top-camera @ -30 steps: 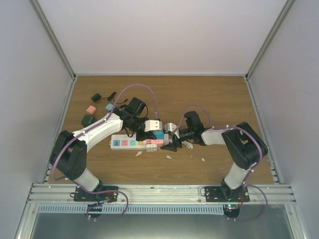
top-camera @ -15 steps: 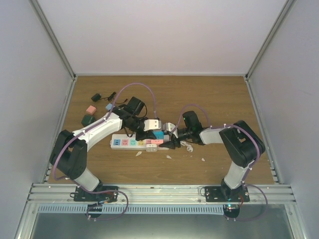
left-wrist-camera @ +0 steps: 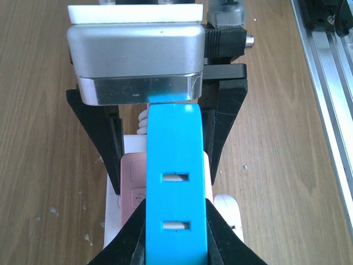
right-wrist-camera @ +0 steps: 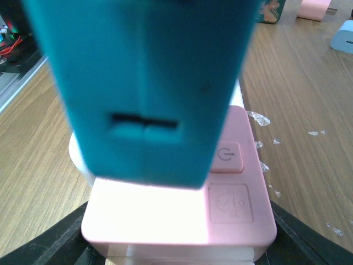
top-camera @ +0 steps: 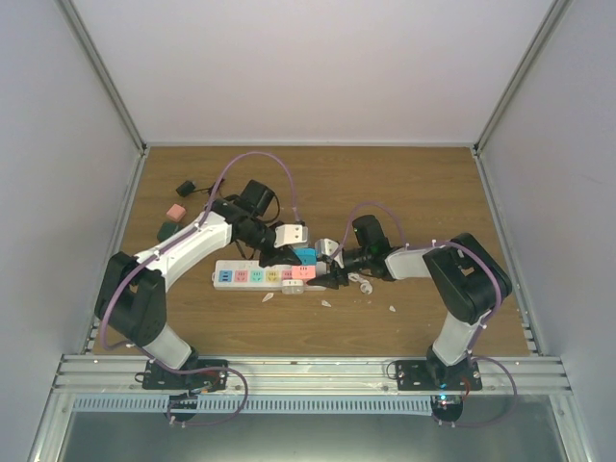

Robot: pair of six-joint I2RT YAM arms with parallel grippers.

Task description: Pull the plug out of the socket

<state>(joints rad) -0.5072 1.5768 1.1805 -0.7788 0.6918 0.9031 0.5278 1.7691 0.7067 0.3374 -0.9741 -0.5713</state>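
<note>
My left gripper (left-wrist-camera: pixel 176 212) clamped on the blue plug (left-wrist-camera: pixel 175 138), my right gripper (right-wrist-camera: pixel 176 243) grasping the socket (top-camera: pixel 252 275) at its pink end, wooden table (top-camera: pixel 404 183) beneath.

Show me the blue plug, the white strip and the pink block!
blue plug (left-wrist-camera: pixel 175 201): left wrist view, between its slots.
white strip (top-camera: pixel 231 276): top view, left end.
pink block (top-camera: pixel 174 212): top view, its top.
</note>
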